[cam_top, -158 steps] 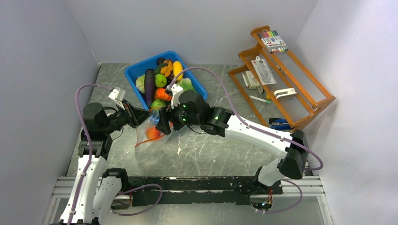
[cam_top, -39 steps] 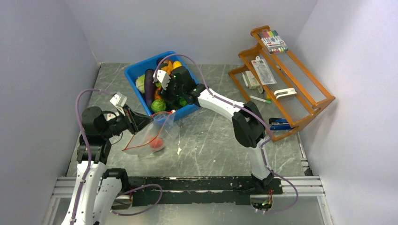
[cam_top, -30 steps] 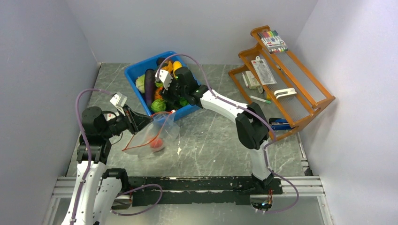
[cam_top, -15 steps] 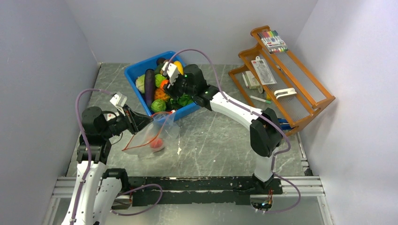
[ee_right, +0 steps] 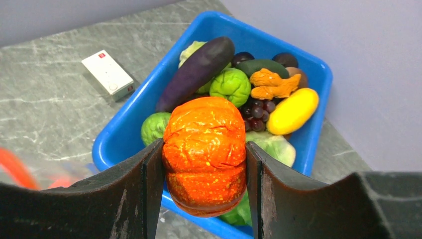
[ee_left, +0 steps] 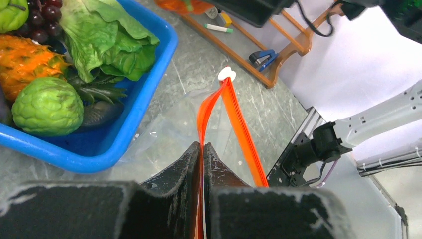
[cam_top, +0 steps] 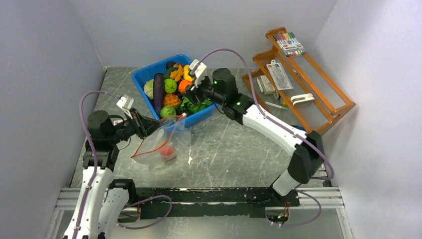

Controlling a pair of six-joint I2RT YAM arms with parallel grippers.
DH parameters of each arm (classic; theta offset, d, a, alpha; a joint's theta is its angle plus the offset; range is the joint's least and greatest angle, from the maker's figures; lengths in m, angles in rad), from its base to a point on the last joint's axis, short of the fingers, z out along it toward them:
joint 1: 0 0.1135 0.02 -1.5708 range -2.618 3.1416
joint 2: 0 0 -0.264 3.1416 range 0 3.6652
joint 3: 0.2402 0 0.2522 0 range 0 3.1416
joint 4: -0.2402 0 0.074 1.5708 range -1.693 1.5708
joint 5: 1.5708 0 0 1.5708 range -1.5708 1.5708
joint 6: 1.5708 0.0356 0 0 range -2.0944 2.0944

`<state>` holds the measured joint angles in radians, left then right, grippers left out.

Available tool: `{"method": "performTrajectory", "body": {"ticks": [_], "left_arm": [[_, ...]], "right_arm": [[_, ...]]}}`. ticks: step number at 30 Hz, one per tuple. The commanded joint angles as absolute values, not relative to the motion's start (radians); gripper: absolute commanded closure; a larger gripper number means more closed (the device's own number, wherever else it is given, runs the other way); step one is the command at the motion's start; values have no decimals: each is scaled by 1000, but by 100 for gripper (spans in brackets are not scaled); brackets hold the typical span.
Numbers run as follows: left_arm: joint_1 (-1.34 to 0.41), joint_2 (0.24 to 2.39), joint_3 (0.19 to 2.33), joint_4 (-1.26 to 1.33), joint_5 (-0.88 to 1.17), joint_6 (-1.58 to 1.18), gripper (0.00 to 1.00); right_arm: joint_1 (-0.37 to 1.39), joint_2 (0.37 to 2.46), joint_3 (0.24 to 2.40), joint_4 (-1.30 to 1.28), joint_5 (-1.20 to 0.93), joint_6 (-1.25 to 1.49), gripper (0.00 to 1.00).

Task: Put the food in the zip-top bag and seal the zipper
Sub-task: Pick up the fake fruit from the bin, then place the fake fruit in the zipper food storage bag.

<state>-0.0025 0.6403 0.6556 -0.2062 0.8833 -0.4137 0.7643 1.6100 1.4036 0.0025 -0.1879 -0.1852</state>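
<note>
My left gripper is shut on the red-orange zipper of the clear zip-top bag, holding its mouth up off the table. One red food piece lies inside the bag. My right gripper is shut on an orange-red bumpy toy fruit, held above the blue bin. The bin holds the rest of the food: a purple eggplant, green cabbage balls, a yellow piece and lettuce.
An orange wooden rack with markers and small items stands at the back right. A blue stapler lies by its foot. A small white box lies on the table left of the bin. Grey walls close in on three sides.
My right gripper took the orange-red fruit out of the bin, lifted it and pulled back to the right. My left gripper kept the bag's mouth at about the same height and still holds the zipper.
</note>
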Motion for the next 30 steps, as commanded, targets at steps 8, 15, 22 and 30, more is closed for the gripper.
{"method": "performTrajectory", "body": {"ticks": [8, 15, 22, 30], "left_arm": [[-22, 767, 716, 90, 888, -590, 93], [-101, 850, 674, 151, 895, -602, 93], [-117, 875, 674, 110, 939, -572, 93], [-118, 831, 678, 16, 929, -532, 93]], "right_arm": [[761, 1310, 1282, -13, -109, -93, 64], [764, 1233, 1221, 0, -360, -102, 63], [823, 1253, 1168, 60, -553, -181, 63], [981, 1318, 1188, 47, -545, -386, 62]]}}
